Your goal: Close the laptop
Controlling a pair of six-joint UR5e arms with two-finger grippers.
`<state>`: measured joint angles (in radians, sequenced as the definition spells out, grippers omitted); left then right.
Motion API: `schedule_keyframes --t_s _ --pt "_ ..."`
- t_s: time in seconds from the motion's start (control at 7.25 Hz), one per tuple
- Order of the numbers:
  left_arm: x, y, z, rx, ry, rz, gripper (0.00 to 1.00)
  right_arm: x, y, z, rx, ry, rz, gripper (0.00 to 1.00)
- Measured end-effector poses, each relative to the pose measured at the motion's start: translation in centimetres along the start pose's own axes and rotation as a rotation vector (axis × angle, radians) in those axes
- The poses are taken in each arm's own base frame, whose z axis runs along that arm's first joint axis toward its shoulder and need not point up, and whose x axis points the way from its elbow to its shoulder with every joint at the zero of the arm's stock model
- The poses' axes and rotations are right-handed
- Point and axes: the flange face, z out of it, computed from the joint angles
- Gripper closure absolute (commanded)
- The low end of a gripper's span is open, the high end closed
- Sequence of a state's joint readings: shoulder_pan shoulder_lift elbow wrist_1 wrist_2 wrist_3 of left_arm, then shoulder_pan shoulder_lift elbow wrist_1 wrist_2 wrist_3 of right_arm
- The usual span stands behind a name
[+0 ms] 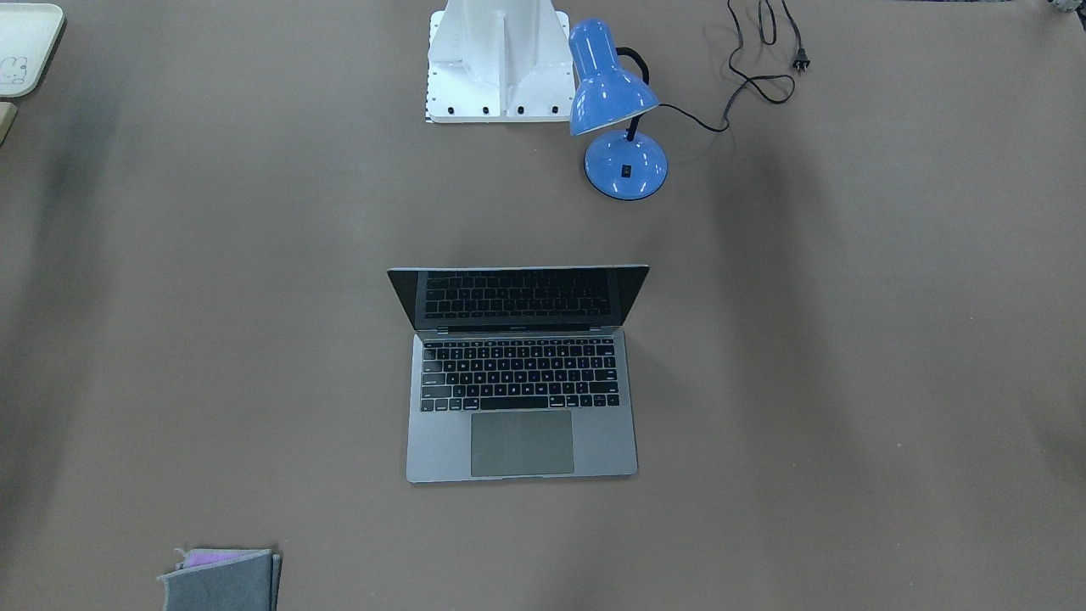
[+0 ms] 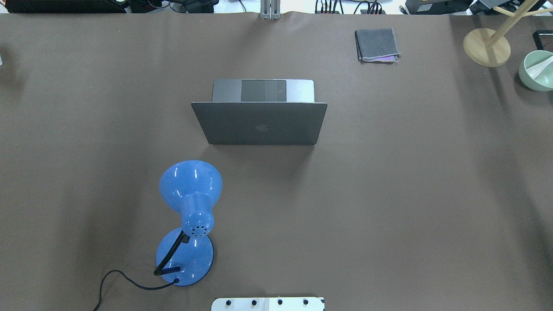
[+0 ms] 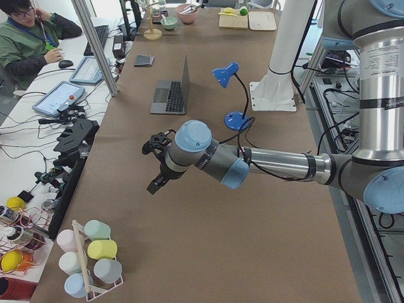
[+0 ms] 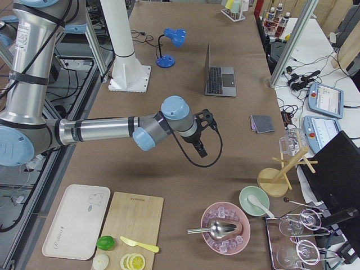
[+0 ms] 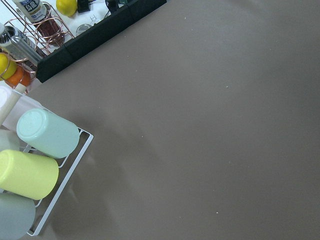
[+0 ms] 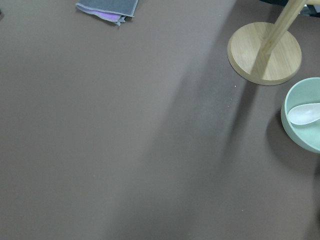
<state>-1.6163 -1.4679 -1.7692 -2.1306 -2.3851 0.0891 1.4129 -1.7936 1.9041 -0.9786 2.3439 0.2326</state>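
The slim silver-grey metal laptop [image 1: 520,407] stood open mid-table on the matte brown table [image 1: 848,339], its flat lid near upright. A glossy blue lamp [image 1: 612,93] stood behind it. Both arms stretched out level, well apart from the laptop. The left gripper [image 3: 155,183] and right gripper [image 4: 201,151] pointed down, and the set of their jaws could not be told.

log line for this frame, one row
laptop: open, not touched | left gripper: over bare table, clear of it, jaws unclear | right gripper: same
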Motion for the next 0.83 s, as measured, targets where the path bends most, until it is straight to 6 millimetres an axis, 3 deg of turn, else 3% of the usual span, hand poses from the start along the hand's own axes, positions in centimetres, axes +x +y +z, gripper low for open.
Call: schedule_keyframes --t_s 0.28,0.55,0.83 --pt "3.3 -2.7 -0.3 0.062 0.127 -0.14 0.02 -3.8 -3.0 0.5 0.002 -0.089 0.16 0.0" --pt "9.2 -7.5 0.9 0.047 0.276 -0.263 0.02 -9.2 -5.2 1.2 -0.009 -0.142 0.252 0.0" --pt "15.7 -11.7 2.9 0.006 0.361 -0.324 0.02 -14.6 -6.1 2.4 0.002 -0.135 0.31 0.0"
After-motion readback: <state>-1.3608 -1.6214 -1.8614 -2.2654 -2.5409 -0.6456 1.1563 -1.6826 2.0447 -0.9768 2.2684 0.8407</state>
